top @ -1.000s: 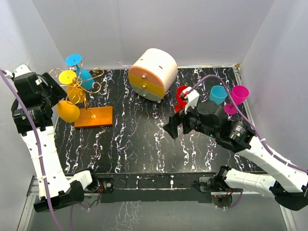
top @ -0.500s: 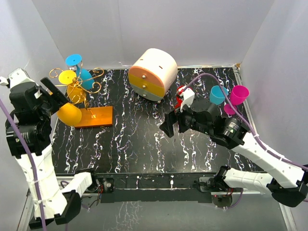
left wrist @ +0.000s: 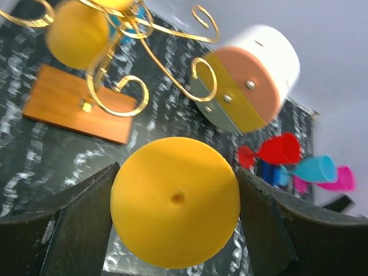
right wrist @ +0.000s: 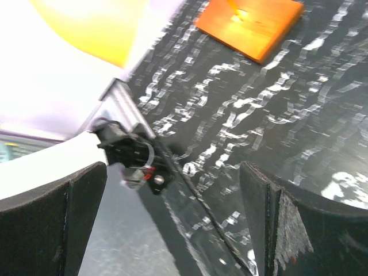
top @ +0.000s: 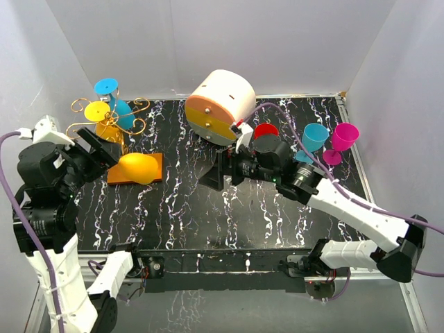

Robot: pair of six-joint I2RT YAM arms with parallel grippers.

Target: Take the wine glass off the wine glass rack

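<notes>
Yellow wine glass (left wrist: 175, 201), clamped in the outstretched left end effector (left wrist: 172, 227), hangs beside the wine glass rack (left wrist: 69, 102).

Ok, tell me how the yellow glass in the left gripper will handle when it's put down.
The yellow glass looks like opaque plastic, so it is probably light and not brittle. Its foot is smooth and round where the left gripper clamps it, so it may slip or twist. Laid on its side, the bowl would likely roll.

open table (top: 180, 201) lies between rack (left wrist: 69, 106) and drawer box (top: 220, 105)
</notes>
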